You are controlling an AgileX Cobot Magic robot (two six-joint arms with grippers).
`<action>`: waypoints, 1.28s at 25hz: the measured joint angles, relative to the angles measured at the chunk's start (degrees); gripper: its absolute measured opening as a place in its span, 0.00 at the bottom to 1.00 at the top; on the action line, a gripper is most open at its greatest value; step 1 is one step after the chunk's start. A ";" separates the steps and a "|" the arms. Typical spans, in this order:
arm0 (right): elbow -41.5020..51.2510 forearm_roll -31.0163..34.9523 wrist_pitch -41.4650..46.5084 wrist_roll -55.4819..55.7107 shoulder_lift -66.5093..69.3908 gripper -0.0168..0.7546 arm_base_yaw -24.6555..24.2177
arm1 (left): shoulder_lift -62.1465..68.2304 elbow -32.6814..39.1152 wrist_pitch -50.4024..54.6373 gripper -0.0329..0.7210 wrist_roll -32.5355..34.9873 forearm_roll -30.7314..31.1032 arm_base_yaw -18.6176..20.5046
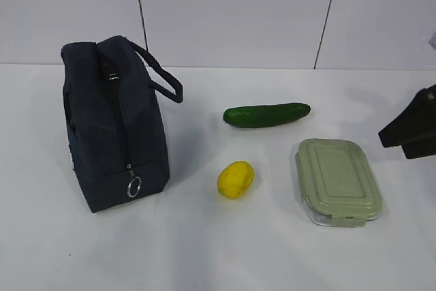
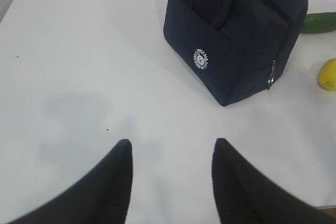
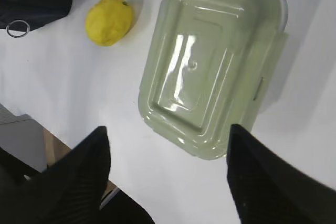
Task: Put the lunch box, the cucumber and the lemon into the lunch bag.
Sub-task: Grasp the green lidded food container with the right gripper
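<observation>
Gleaming ridged lunch box (image 3: 210, 66) lid

Right gripper (image 3: 168, 135): jaws stand spread above the near end of the lunch box (image 3: 210, 66), nothing between them but the lid edge and bare table (image 3: 68, 87). The lemon (image 3: 108, 20) lies ahead and outside one jaw, apart from the box. Left gripper (image 2: 170, 150): jaws parted over bare table; the lunch bag (image 2: 231, 30) stands ahead, well apart.
</observation>
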 joint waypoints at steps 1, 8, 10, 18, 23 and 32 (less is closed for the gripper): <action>0.00 0.13 -0.22 -0.70 1.03 0.72 -0.12 | 0.00 0.00 0.00 0.51 0.00 0.00 0.00; -0.04 1.97 -2.11 -2.79 5.34 0.72 -3.16 | 0.00 0.00 0.00 0.51 0.00 0.00 0.00; -0.13 3.77 -2.22 -3.14 6.24 0.72 -4.92 | 0.00 0.00 0.00 0.51 0.00 0.00 0.00; -0.13 8.03 -3.05 -8.45 11.15 0.72 -6.33 | 0.00 0.00 0.00 0.51 0.00 0.00 0.00; -0.39 8.95 -4.70 -10.68 14.71 0.72 -6.33 | 0.00 0.00 0.00 0.51 0.00 0.00 0.00; -0.52 16.66 -1.57 -16.37 19.98 0.72 -6.33 | 0.00 0.00 0.00 0.51 0.00 0.00 0.00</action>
